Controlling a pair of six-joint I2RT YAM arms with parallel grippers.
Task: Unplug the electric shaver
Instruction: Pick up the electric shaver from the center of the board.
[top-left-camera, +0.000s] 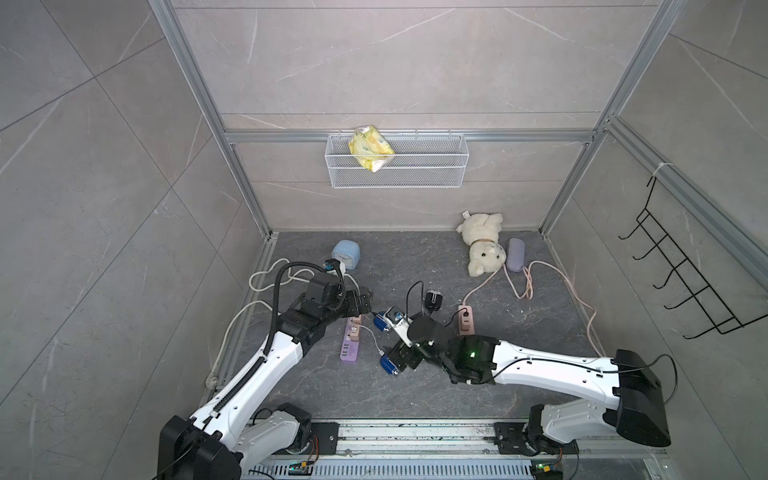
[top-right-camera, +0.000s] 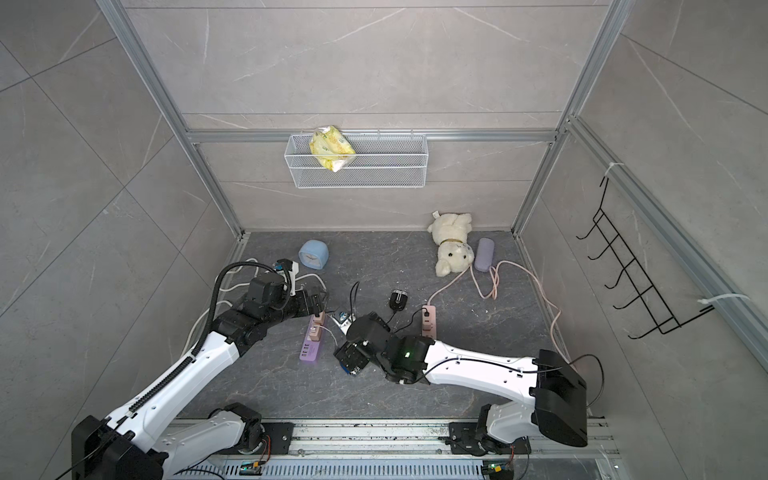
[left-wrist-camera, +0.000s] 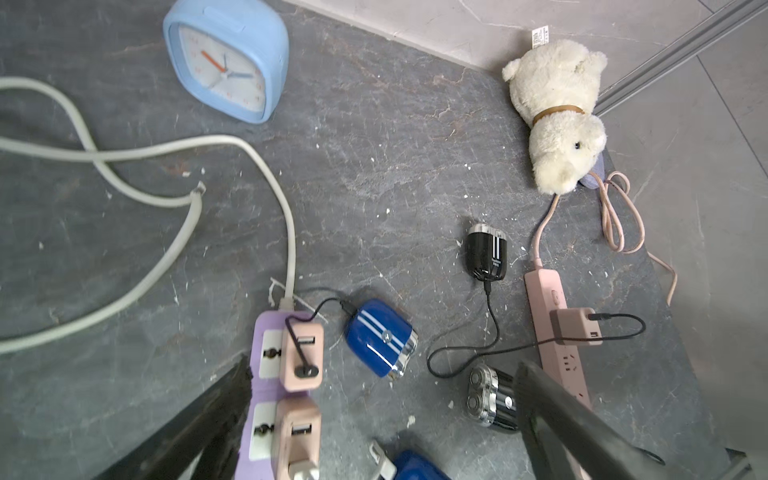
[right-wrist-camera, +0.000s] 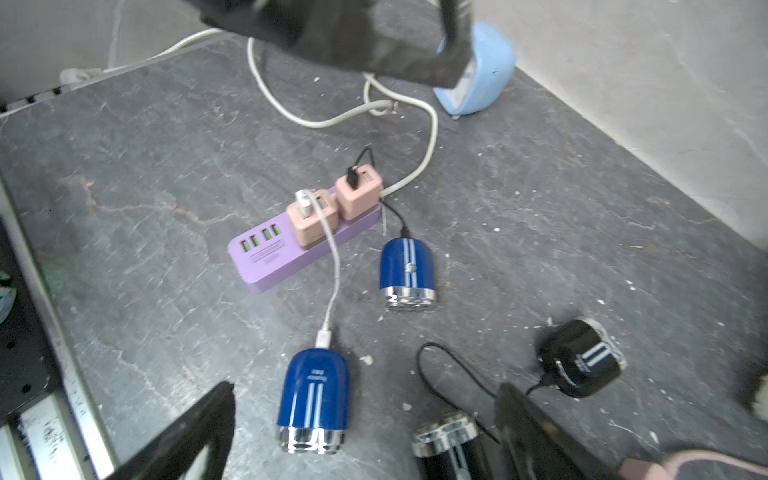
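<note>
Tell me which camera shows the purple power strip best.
The right wrist view: the purple power strip lies whole and unobstructed, USB ports and both pink adapters plain. The left wrist view cuts the strip off at the frame edge. Both top views show the strip small and distant.

The purple power strip (right-wrist-camera: 266, 257) has green ports and carries two pale pink adapters (right-wrist-camera: 358, 191); just beside it, the shaver on the black cable (right-wrist-camera: 407, 266) and the shaver on the white cable (right-wrist-camera: 313, 399) are blue with paired white stripes and chrome heads. Farther from that strip, the black shaver (right-wrist-camera: 582, 361) wears white stripes too, the second power strip (left-wrist-camera: 544, 299) is pink, the clock (left-wrist-camera: 226, 58) is sky blue, and the plush bear (left-wrist-camera: 557, 83) is cream with a tan collar.
</note>
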